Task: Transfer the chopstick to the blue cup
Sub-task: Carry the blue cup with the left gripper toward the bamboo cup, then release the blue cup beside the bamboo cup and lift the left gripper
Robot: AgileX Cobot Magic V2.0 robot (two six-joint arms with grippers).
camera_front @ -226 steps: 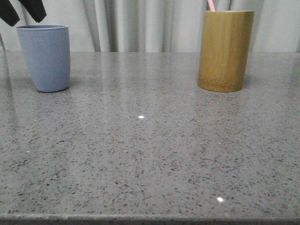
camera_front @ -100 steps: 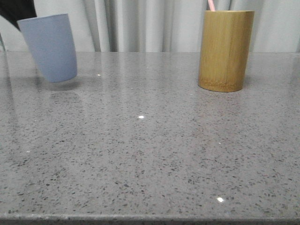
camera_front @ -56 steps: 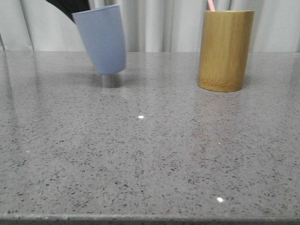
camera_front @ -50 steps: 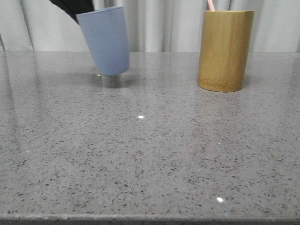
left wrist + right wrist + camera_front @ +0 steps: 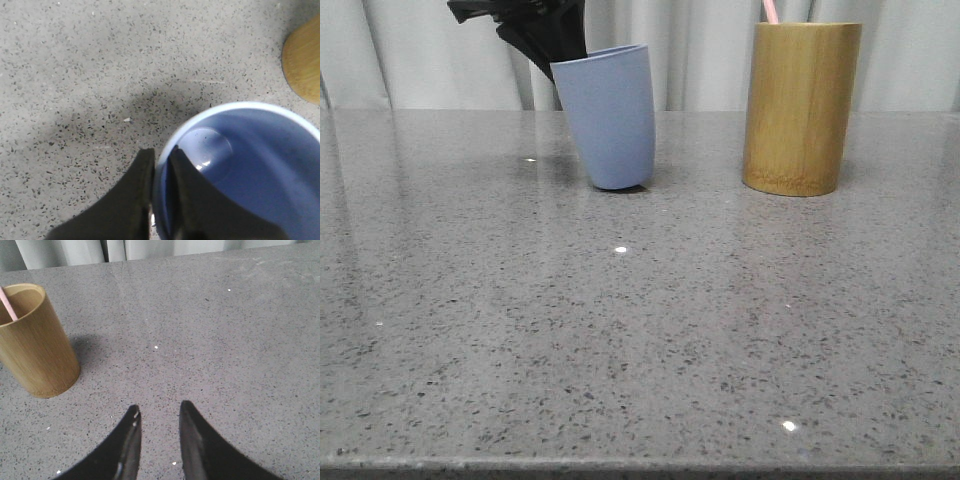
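The blue cup [image 5: 610,115] is on the table, tilted a little, left of the bamboo cylinder holder [image 5: 801,108]. My left gripper [image 5: 552,45] is shut on the cup's rim, one finger inside and one outside, as the left wrist view [image 5: 161,156] shows; the cup [image 5: 250,170] is empty inside. A pale pink chopstick end [image 5: 770,11] sticks out of the bamboo holder; it also shows in the right wrist view [image 5: 8,304] inside the holder [image 5: 36,345]. My right gripper [image 5: 157,412] is open and empty above the table, apart from the holder, and out of the front view.
The grey speckled table [image 5: 640,330] stretches to the near edge. White curtains [image 5: 690,50] hang behind it. The bamboo holder's edge [image 5: 302,60] shows in the left wrist view near the cup.
My left gripper took the blue cup by its rim, lifted it and carried it right from the far left. It now touches down close to the bamboo holder.
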